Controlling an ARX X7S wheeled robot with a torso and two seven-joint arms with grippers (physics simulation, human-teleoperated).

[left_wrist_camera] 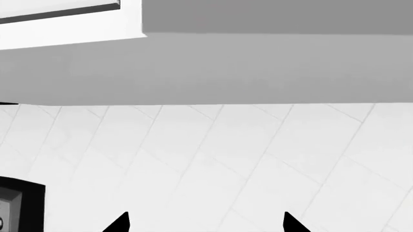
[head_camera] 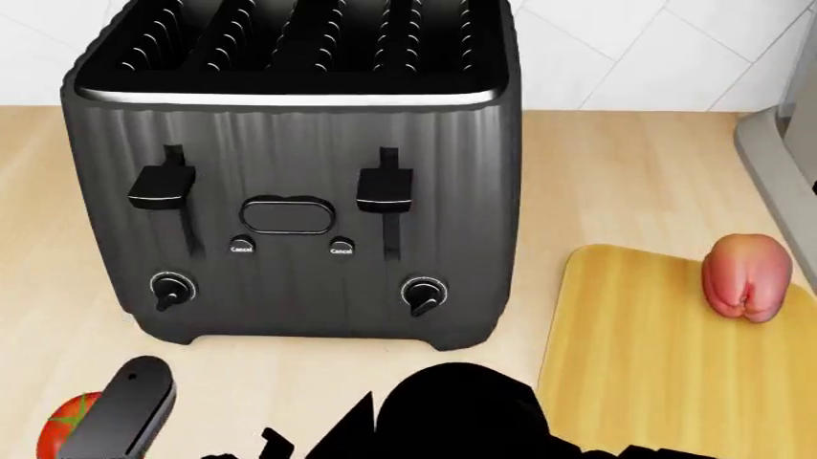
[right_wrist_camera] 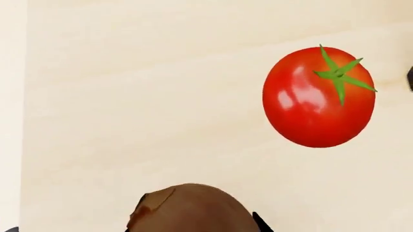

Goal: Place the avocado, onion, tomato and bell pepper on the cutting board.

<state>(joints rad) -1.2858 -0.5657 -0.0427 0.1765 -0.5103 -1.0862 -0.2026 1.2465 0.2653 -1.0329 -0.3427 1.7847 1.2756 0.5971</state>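
Note:
The bell pepper, dull pinkish-red and lobed, lies on the far right part of the yellowish cutting board. The glossy red tomato sits on the counter at the near left, partly behind a black arm link. In the right wrist view the tomato rests on pale wood, apart from my right gripper. That gripper is shut on the onion, which shows brownish papery skin. My left gripper is open and empty, facing a tiled wall. The avocado is out of view.
A big black four-slot toaster stands mid-counter, left of the board. A grey appliance edges in at the far right. White wall tiles and a grey cabinet underside fill the left wrist view.

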